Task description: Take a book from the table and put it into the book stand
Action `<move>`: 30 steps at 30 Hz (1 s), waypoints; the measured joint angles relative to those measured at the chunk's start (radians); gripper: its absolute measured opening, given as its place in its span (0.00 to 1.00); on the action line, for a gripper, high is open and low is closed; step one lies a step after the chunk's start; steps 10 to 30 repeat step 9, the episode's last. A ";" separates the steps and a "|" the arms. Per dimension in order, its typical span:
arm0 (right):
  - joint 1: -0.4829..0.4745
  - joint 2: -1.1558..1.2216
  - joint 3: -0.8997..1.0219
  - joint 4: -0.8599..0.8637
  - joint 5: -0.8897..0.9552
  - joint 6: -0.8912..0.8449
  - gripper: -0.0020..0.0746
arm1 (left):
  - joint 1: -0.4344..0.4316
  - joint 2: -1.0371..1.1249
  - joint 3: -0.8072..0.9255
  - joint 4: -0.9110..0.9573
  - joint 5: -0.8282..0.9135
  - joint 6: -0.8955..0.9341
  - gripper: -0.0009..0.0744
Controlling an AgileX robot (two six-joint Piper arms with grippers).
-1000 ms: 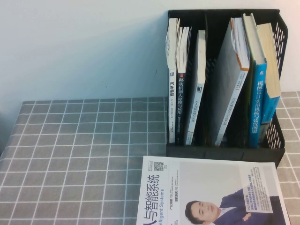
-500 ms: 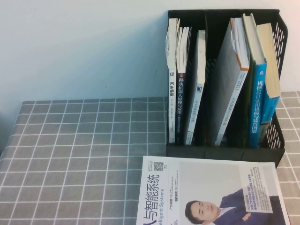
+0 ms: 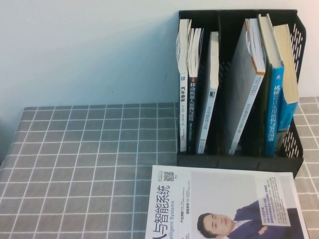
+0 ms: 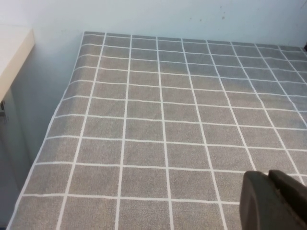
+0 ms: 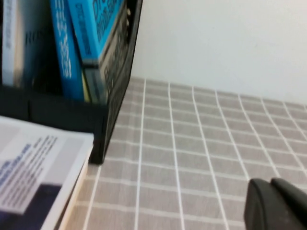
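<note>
The black mesh book stand [image 3: 239, 162] stands at the back right of the grid-cloth table [image 3: 89, 149] with several books upright in its slots. The book [image 3: 287, 64], blue cover band over a grey part [image 5: 96, 28], stands in the rightmost slot against the mesh side wall. Neither gripper appears in the high view. My left gripper [image 4: 269, 175] hangs shut and empty over bare cloth [image 4: 144, 120]. To the right of the stand [image 5: 115, 72], my right gripper [image 5: 269, 185] is low over the cloth, shut on nothing.
A large white book [image 3: 219, 199] showing a man in a suit lies flat in front of the stand, its corner [image 5: 29, 163] near the stand's base. A blue-spined book [image 3: 274, 99] and a leaning grey one [image 3: 244, 89] fill the neighbouring slots. A wall runs behind the table.
</note>
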State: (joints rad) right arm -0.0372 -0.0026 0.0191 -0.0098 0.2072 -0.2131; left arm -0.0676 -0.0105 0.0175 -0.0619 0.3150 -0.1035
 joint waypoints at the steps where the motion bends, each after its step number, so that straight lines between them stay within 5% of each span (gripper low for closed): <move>1: -0.004 -0.003 0.002 0.000 0.035 0.000 0.02 | 0.000 -0.002 0.000 0.000 0.000 0.000 0.01; 30: -0.004 -0.010 0.007 0.000 0.129 0.000 0.02 | 0.000 -0.002 0.000 0.000 0.002 0.001 0.01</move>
